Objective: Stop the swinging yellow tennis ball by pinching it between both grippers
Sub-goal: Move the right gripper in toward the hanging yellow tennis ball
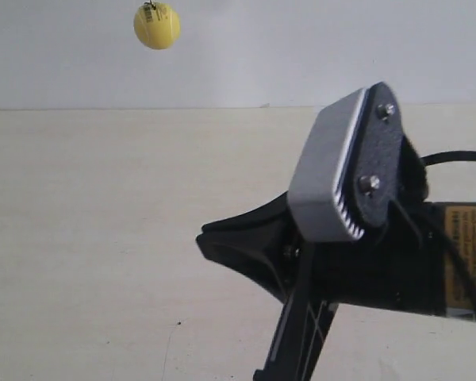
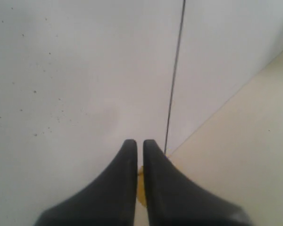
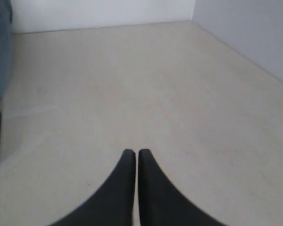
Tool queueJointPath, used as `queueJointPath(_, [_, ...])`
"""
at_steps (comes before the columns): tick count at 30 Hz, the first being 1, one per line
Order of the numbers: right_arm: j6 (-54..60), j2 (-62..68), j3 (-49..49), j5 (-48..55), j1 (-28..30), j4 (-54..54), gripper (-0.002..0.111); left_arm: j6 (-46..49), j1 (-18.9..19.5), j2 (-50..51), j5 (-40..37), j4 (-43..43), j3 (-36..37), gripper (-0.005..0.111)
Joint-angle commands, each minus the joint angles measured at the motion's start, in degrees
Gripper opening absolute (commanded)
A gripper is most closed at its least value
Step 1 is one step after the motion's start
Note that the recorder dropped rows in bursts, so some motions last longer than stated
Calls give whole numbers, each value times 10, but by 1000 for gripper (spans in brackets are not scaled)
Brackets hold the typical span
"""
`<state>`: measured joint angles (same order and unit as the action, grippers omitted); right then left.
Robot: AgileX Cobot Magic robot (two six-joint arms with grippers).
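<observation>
The yellow tennis ball hangs high at the exterior view's upper left, in front of the white wall, with dark print near its top. The arm at the exterior view's right points its black gripper leftward, well below and to the right of the ball. In the left wrist view my left gripper is shut and holds nothing. A sliver of the ball shows behind its narrow slit, and the thin black string runs up the wall. My right gripper is shut and empty over the pale surface.
A silver-grey camera box and a black cable sit on the arm at the exterior view's right. The pale tabletop meets the white wall behind. A blue shape stands at the edge of the right wrist view.
</observation>
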<state>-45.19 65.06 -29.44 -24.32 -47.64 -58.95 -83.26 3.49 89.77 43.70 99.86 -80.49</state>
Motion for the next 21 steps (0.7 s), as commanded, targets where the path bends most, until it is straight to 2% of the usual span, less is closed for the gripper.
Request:
queueJointPath(1, [76,59,2,-77,-3,66,0,7,-1,26,21,1,-4,5])
queueJointPath(5, [180,104,2,-127,-3,176,0,22,-1,46,30,1,-4,5])
queueJointPath(15, [346,178,2,-244,-3,364,0,62,-1,94,29,1,-8,5])
queueJointPath(21, [359,234,-23,-277,-3,383,0,90,-1,130,23,1,-8,5])
